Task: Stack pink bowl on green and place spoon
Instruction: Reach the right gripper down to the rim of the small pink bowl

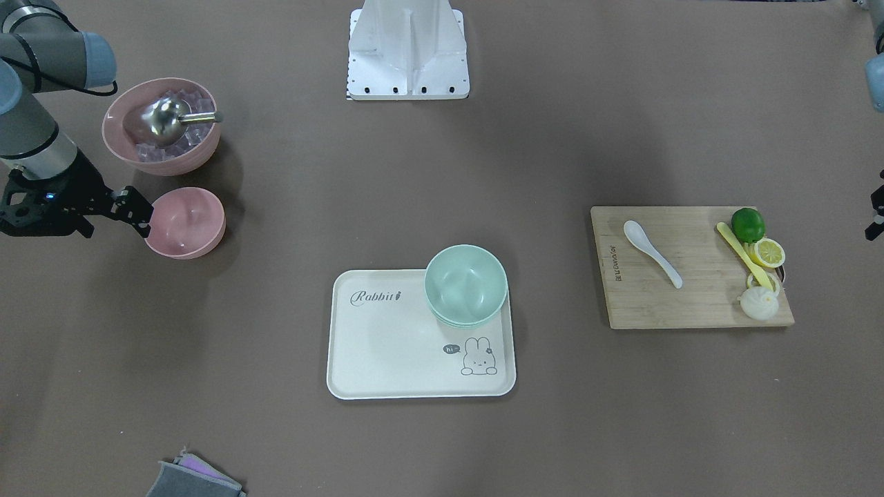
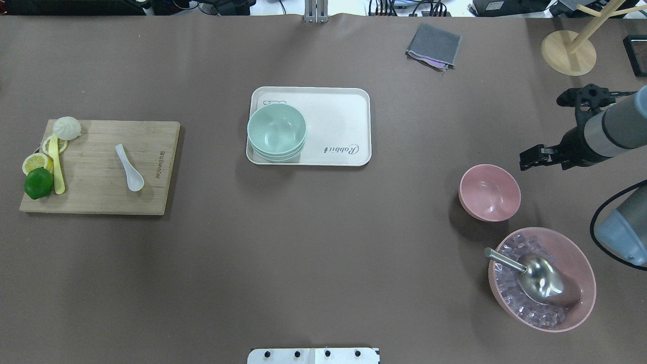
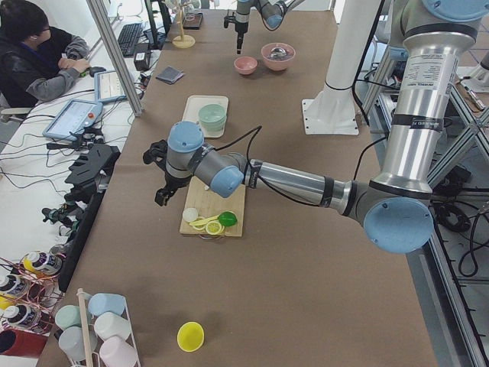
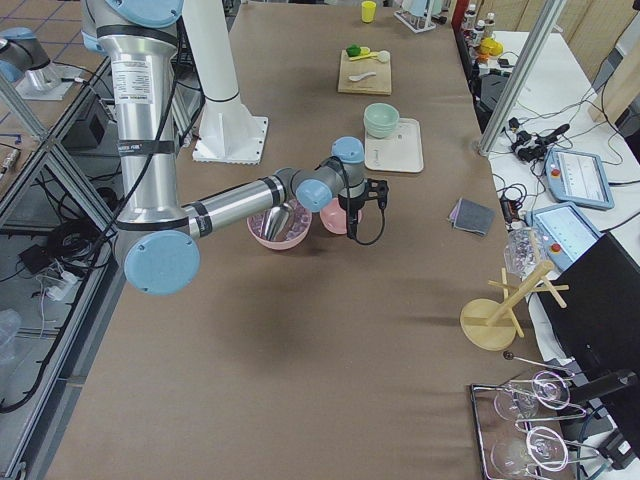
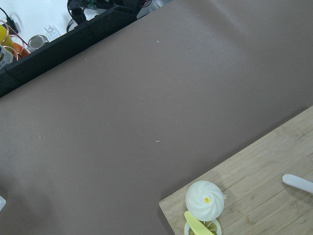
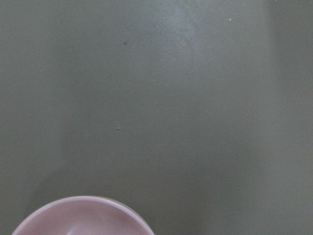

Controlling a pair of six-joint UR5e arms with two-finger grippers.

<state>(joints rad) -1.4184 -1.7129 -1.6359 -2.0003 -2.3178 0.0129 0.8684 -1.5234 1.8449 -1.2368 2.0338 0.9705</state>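
Pink bowl (image 1: 185,222) sits empty on the counter (image 1: 442,172), its rim just beside the right gripper (image 1: 138,212), whose jaws stand apart and hold nothing. Green bowl (image 1: 465,284) rests empty in a corner of the tray (image 1: 387,345); white spoon (image 1: 652,252) lies on the cutting board (image 1: 690,297). Left gripper (image 3: 163,197) hangs near the board, open and empty.

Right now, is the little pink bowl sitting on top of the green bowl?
No, the small pink bowl stands on the brown table, far from the mint green bowl on the white tray.
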